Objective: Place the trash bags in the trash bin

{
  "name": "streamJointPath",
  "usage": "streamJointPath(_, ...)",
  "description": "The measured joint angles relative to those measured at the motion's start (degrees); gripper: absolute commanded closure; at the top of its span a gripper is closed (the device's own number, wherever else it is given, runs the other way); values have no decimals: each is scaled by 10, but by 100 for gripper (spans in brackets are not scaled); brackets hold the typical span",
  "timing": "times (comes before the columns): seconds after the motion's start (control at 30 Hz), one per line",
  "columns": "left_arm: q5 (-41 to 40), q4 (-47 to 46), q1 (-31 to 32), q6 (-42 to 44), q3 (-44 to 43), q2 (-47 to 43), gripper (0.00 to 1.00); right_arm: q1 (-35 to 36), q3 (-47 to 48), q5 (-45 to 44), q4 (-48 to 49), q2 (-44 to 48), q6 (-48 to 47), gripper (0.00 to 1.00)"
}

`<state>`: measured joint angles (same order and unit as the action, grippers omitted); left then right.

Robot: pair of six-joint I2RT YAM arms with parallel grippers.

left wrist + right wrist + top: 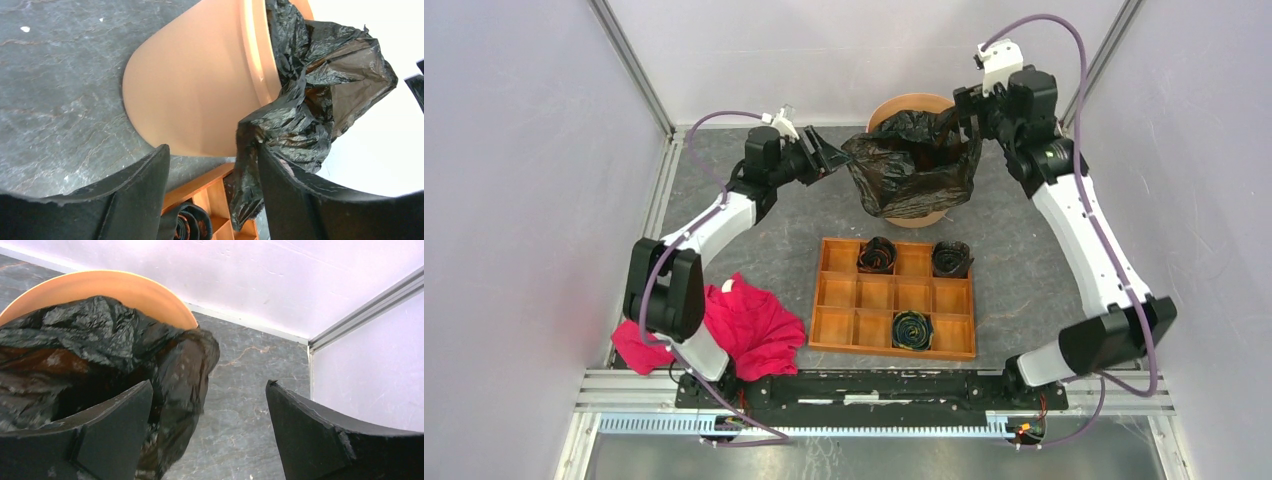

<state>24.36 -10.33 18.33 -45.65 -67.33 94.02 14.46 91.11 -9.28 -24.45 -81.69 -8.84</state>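
Two tools: both spread wide; you have nothing clamped in either.
Left tool [832, 155]: jaws far apart, level with the left edge of the trash bag [914, 165]. On the left wrist view a hanging fold of film touches the inner face of one finger [285, 195]. The other finger is clear of it, so you have contact there but no pinch.
Right tool [969, 105]: jaws far apart, at the bag's far right corner above the bin's rim. On the right wrist view the film sits just beside one finger [107, 432]. Between the fingers you see some of the film and bare table [240, 405].
Trash bag: draped over the mouth of the trash bin [911, 100], bunched and wrinkled. It hangs down the near outside wall on your side, and part sags into the opening.
Trash bin: upright at the far middle of the table, with the far rim and a strip of the base showing.
Tray [817, 292]: wooden, with square compartments, near side of the bin. Three dark rolls [877, 255] sit in separate cells.
Red cloth [754, 325]: heaped by your left arm's base.
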Motion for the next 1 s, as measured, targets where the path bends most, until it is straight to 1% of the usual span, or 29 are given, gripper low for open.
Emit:
streamJointPath(0.07, 12, 0, 0, -4, -19, 17, 42, -1, 35, -7, -11, -34, -5, 12)
streamJointPath(0.17, 22, -6, -4, -13, -47, 36, 49, -8, 82, -8, -28, -82, -6, 13)
streamJointPath(0.3, 33, -16, -10, -19, -70, 52, 54, -26, 96, 15, -42, -111, 2, 13)
streamJointPath(0.33, 36, -20, -10, -21, -74, 57, 57, -30, 96, 25, -45, -115, 5, 13)
streamJointPath(0.37, 42, -23, -12, -24, -78, 64, 61, -35, 98, 36, -50, -120, 7, 16)
streamJointPath(0.4, 46, -28, -14, -28, -82, 70, 65, -41, 100, 52, -52, -125, 10, 20)
streamJointPath(0.47, 50, -32, -15, -34, -83, 79, 73, -49, 101, 76, -54, -133, 16, 31)
streamJointPath(0.53, 54, -36, -17, -41, -83, 87, 82, -57, 100, 94, -53, -139, 24, 50)
streamJointPath(0.57, 55, -37, -18, -46, -84, 92, 87, -62, 99, 102, -49, -141, 30, 62)
streamJointPath(0.63, 56, -42, -20, -54, -90, 102, 96, -68, 96, 113, -43, -142, 35, 77)
streamJointPath(0.7, 55, -48, -21, -61, -94, 111, 98, -75, 96, 121, -25, -147, 42, 81)
streamJointPath(0.77, 47, -49, -22, -65, -99, 118, 98, -82, 87, 122, 2, -150, 43, 90)
streamJointPath(0.8, 41, -49, -22, -67, -101, 122, 98, -85, 73, 121, 24, -150, 42, 93)
streamJointPath(0.9, 23, -54, -22, -71, -102, 128, 98, -90, 8, 113, 101, -145, 29, 96)
streamJointPath(1.0, 10, -66, -22, -75, -102, 139, 98, -93, -50, 109, 150, -148, 17, 100)
